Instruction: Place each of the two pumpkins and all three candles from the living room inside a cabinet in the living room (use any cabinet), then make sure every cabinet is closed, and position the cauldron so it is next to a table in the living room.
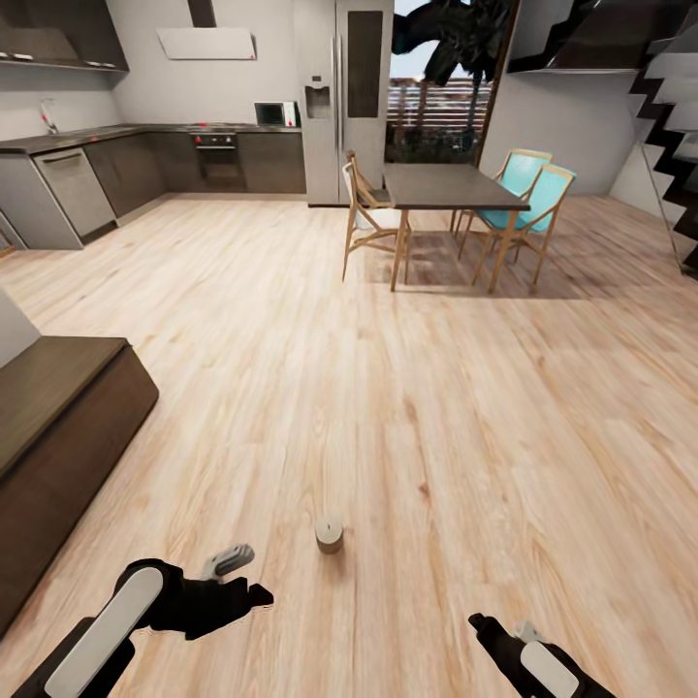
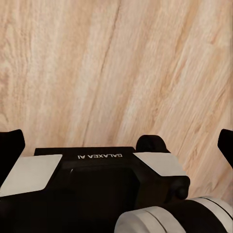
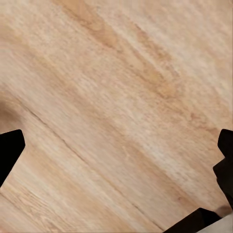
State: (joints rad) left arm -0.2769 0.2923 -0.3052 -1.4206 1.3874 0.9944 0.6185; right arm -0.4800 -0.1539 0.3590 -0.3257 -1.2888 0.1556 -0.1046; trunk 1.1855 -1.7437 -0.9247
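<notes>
Candle: one short beige-grey cylinder is seen upright on the wooden floor, in the near part of the head view, between the two arms and slightly nearer the left one.

Left claw: it is held low over the floor, just beside the candle and apart from it. In the left wrist view the dark fingertips are seen spread to the frame's opposite edges with only floor planks and the claw's own base between them; nothing is gripped.

Right claw: it is held low over the floor at the bottom right of the head view, well apart from the candle. In the right wrist view the fingertips stand wide apart at the two edges over bare planks; nothing is gripped.

Cabinet: a long, low dark-brown unit with a slab top is seen at the left edge of the head view, near the left arm.

Dining desk: a dark top on wooden legs is placed far across the floor, with one wooden chair on its left and two turquoise chairs on its right.

Background: grey kitchen cupboards and a refrigerator are ranged along the far wall; stairs rise at the far right.
</notes>
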